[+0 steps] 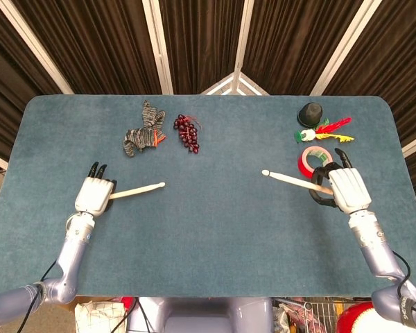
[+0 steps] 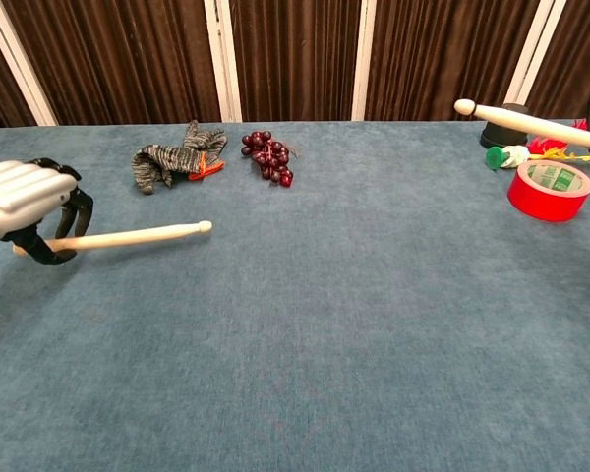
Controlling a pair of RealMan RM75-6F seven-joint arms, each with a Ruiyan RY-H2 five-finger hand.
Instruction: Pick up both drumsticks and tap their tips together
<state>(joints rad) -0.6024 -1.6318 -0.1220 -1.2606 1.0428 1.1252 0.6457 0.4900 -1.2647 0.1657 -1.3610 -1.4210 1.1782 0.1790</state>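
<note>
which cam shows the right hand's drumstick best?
Head view: the right drumstick shows from its tip to the right hand gripping it. In the chest view, the stick runs off the frame's right edge, with the grip out of frame.

Head view looks steeply down on the table (image 1: 215, 229); chest view, seemingly low, faces across it.

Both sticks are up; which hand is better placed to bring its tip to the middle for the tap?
Left, marginally: the left hand holds its drumstick with the tip nearer table centre than the right hand and its stick.
</note>
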